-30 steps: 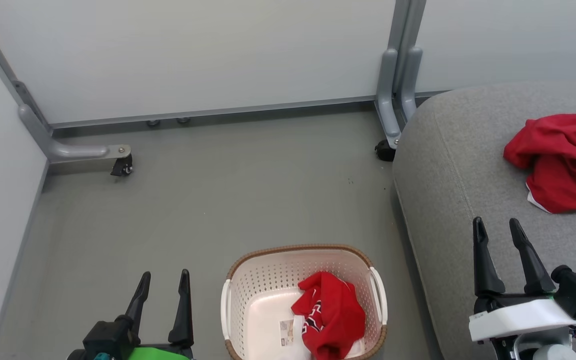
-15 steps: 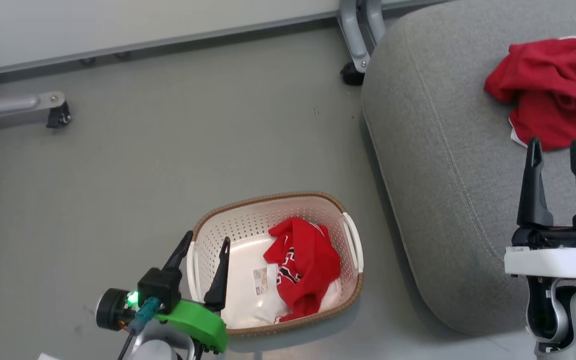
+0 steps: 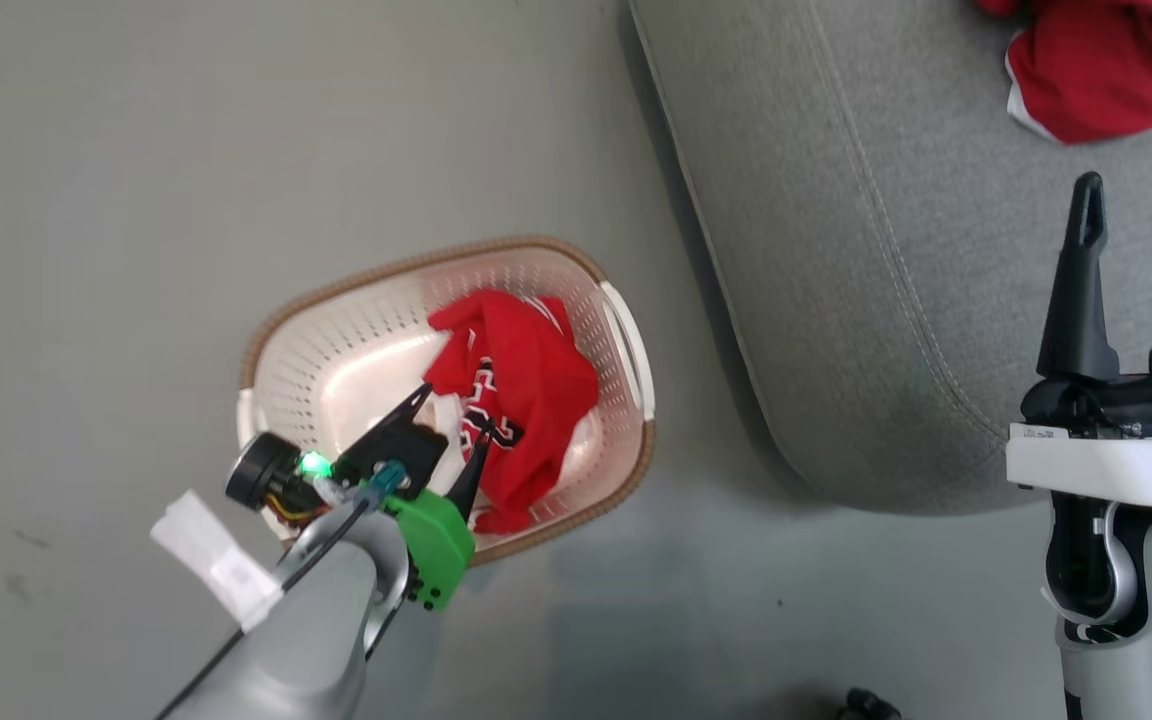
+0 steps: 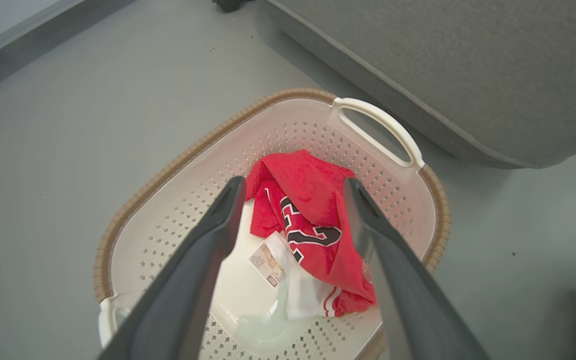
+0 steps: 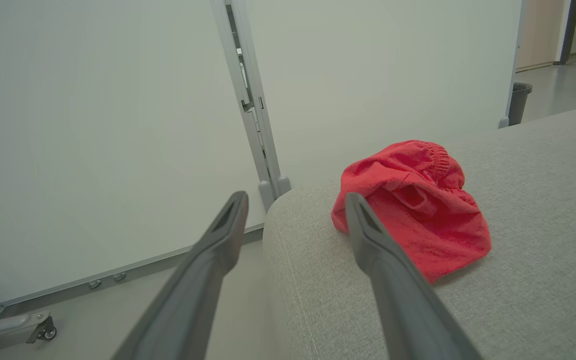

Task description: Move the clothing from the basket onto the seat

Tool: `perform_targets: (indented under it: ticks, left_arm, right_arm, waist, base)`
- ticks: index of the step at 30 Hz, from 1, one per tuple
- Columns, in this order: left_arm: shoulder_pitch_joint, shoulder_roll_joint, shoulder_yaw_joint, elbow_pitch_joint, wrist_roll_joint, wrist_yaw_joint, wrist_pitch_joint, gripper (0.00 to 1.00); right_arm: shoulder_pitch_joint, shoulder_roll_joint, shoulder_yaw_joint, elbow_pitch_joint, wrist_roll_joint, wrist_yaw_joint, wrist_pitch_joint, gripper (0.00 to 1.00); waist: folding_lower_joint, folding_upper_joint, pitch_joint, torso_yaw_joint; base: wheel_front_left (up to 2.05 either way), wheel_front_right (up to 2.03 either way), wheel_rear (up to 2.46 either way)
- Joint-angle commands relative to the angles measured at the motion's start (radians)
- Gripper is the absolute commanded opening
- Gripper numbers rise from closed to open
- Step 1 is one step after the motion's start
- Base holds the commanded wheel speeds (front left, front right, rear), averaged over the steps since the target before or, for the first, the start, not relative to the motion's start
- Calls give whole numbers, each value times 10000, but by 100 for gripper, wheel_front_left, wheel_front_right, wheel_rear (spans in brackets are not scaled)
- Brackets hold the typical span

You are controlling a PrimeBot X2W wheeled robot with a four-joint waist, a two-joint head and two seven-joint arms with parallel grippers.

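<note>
- Your left gripper (image 3: 456, 415) hangs over the basket (image 3: 366, 272) with its jaws apart. They are wide enough to drop one finger on either side of the bunched jersey (image 3: 526, 370).
- The jersey sits crumpled against the basket's seat-side wall, number up, with its white hem trailing over the label (image 4: 268, 257). That high red ridge is your best bite.
- The tips don't touch cloth yet; the wrist view suggests they're still well above it.
- The basket stands on the floor (image 3: 136, 150) just beside the seat (image 3: 836, 200), so the carry looks short: lift, swing right, release.
- Your right gripper (image 3: 1133, 182) is parked over the seat, jaws apart and empty, well out of the left arm's way.
- The other garment (image 3: 1096, 80) already lies heaped on the seat beyond the right fingertips, so I'd call the job half done. Aim the jersey for bare cushion near it.
</note>
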Motion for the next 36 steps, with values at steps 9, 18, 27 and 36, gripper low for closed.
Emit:
perform_targets:
  ticks: [9,18,27,36]
  left_arm:
    - [-2409,-83,-2420,2402,-1312,-33,277,100]
    - [-3666,74,-2775,3710,-2628,-34,889,100]
    - [-4502,385,-2363,4211,-3142,547,1899,100]
    - [-5055,602,-2638,4309,-2866,1674,3421,100]
  right_arm:
    - [-679,32,474,-10,508,-1,-30,100]
    - [-924,28,891,157,1238,-1,-30,100]
    - [-1000,28,1311,296,1740,-1,-30,100]
    - [-855,26,1604,323,1995,-1,-30,100]
  waist:
    - [-1,0,3229,-1476]
    - [-1,0,4018,-1866]
    - [-1,0,4693,-2315]
    - [-1,0,4911,-2413]
  base:
    - [0,0,0]
    - [0,0,0]
    - [0,0,0]
    - [0,0,0]
